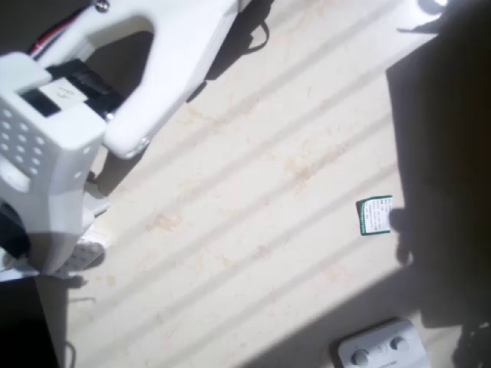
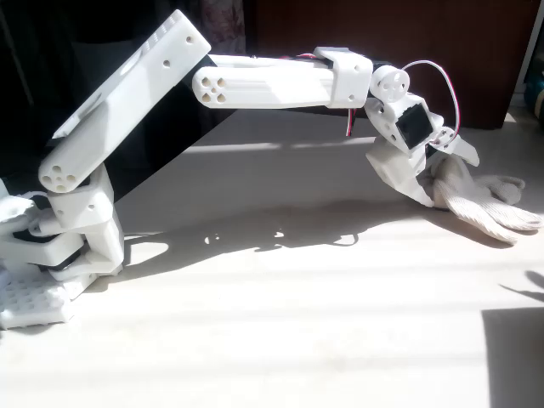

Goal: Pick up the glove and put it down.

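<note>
In the fixed view the cream glove (image 2: 489, 206) lies on the table at the far right, its stubby fingers pointing right and resting on the surface. My gripper (image 2: 450, 183) reaches down onto its cuff end. The lower finger (image 2: 404, 178) slants down to the table left of the cuff and the upper finger (image 2: 459, 149) sticks out above it. The jaws stand apart with the cuff between them. From overhead, the white arm (image 1: 130, 69) covers the upper left, and the glove is out of view.
A small green-and-white card (image 1: 376, 216) lies right of the middle in the overhead view. A white plastic block with screws (image 1: 381, 346) sits at the bottom edge. A dark shadow covers the right side. The arm's base (image 2: 42, 263) stands at the left in the fixed view.
</note>
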You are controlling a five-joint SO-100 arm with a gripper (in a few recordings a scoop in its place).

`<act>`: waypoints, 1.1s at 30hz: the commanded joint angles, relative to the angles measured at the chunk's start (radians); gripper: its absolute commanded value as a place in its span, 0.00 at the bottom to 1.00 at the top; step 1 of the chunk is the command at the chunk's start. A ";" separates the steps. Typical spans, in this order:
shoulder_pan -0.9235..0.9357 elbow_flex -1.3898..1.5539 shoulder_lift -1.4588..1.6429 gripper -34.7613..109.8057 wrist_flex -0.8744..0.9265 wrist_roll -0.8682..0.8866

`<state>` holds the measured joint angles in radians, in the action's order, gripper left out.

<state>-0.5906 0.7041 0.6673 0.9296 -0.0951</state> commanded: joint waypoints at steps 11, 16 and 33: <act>-0.014 -0.049 0.009 0.24 -0.008 -0.005; -0.014 -0.049 0.014 0.24 -0.008 -0.003; 0.178 -0.046 0.184 0.24 0.008 -0.005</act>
<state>-0.4863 0.6888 0.7240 0.9403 -0.0997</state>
